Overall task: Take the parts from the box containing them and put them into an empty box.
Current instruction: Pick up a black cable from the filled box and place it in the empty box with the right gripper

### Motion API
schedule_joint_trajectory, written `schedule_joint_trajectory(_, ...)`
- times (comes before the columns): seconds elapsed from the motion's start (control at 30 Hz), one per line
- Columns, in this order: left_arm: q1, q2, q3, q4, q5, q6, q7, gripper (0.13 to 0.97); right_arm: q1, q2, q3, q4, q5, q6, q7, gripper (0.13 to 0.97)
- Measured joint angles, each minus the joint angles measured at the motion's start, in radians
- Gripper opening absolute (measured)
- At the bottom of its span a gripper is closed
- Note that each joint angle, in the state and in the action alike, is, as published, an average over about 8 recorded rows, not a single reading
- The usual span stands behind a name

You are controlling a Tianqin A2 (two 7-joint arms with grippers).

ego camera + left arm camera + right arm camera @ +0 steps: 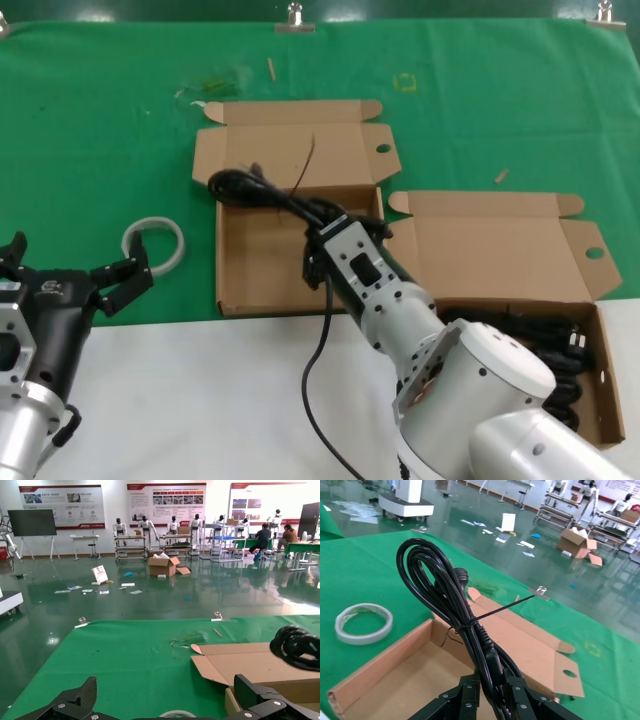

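A bundled power cord (262, 190) is being gripped by the right pincer (325, 228) over the empty box (265, 270); its long axis is being held toward ten o'clock. The remaining cords (545, 340) are lying in the box containing them (500, 250) at four o'clock; the left pincer (115, 280) is being held open at nine o'clock, beside the white ring (155, 243).

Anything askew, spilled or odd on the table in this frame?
Yes: a white tape ring lies stray beside the box.
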Motion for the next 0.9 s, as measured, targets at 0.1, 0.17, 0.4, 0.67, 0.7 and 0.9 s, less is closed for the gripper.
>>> schedule_joint_trajectory(0.1,0.000,0.000,0.000,0.000,0.000,0.000,0.000,0.965,0.014,0.000,-0.020,-0.026,0.000,-0.011,0.024,0.215)
schedule_joint_trajectory(0.17,0.000,0.000,0.000,0.000,0.000,0.000,0.000,0.965,0.019,0.000,-0.027,-0.038,0.000,-0.014,0.034,0.215)
schedule_joint_trajectory(0.4,0.000,0.000,0.000,0.000,0.000,0.000,0.000,0.965,0.010,0.000,-0.020,-0.049,0.000,-0.006,0.042,0.217)
schedule_joint_trajectory(0.67,0.000,0.000,0.000,0.000,0.000,0.000,0.000,0.965,0.005,0.000,-0.015,-0.049,0.000,-0.002,0.042,0.234)
schedule_joint_trajectory(0.7,0.000,0.000,0.000,0.000,0.000,0.000,0.000,0.965,0.005,0.000,-0.015,-0.049,0.000,-0.002,0.042,0.244)
schedule_joint_trajectory(0.9,0.000,0.000,0.000,0.000,0.000,0.000,0.000,0.965,0.005,0.000,-0.015,-0.049,0.000,-0.002,0.042,0.307)
